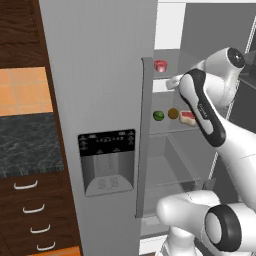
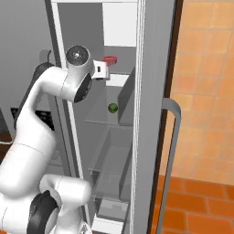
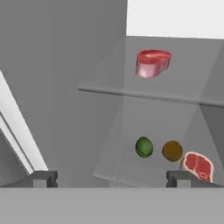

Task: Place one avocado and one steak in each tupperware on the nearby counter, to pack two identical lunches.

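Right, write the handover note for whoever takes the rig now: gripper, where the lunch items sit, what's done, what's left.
Gripper: open, holding nothing, reaching into the open grey fridge.
Upper glass shelf: one red-pink raw steak slab.
Lower shelf: small dark-green glossy avocado, round brown avocado, second steak, left to right in the hand view.
Dark marbled counter lies left of the fridge.
Done: nothing picked yet.
Left: all the packing.
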### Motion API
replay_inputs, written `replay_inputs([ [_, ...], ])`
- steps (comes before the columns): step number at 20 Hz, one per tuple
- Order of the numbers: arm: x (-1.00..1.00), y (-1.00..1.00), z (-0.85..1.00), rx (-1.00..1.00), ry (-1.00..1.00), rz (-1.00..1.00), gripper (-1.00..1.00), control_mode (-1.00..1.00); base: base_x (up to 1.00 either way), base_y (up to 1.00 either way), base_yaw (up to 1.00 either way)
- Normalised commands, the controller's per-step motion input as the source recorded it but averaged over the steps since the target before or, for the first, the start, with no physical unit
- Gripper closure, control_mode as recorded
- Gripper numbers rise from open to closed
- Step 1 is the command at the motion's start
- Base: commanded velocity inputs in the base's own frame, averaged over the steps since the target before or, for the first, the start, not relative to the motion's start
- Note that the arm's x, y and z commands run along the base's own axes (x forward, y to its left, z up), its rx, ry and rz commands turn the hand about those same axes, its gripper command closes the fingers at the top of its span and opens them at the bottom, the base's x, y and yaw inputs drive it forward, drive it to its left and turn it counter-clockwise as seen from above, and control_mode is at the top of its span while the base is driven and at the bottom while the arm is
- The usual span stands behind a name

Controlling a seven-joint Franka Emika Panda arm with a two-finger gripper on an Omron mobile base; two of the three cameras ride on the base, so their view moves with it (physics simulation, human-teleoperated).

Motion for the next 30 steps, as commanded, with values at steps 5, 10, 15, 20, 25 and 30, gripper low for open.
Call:
replay_inputs([
  [5,0.93,-0.18,0.0,0.07,0.12,0.01,-1.0,-1.0,0.0,0.0,0.0],
  [10,0.62,-0.03,0.09,0.0,-0.06,0.14,-1.0,-1.0,0.0,0.0,0.0],
  [15,0.61,0.0,0.02,0.0,0.0,0.15,-1.0,-1.0,0.0,0.0,0.0],
  [20,0.64,0.0,0.0,0.0,0.13,0.03,-1.0,-1.0,0.0,0.0,0.0],
  [25,0.66,-0.05,-0.03,0.0,0.02,0.02,-1.0,-1.0,0.0,0.0,0.0],
  [30,0.65,-0.12,-0.16,0.0,-0.09,0.03,-1.0,-1.0,0.0,0.0,0.0],
])
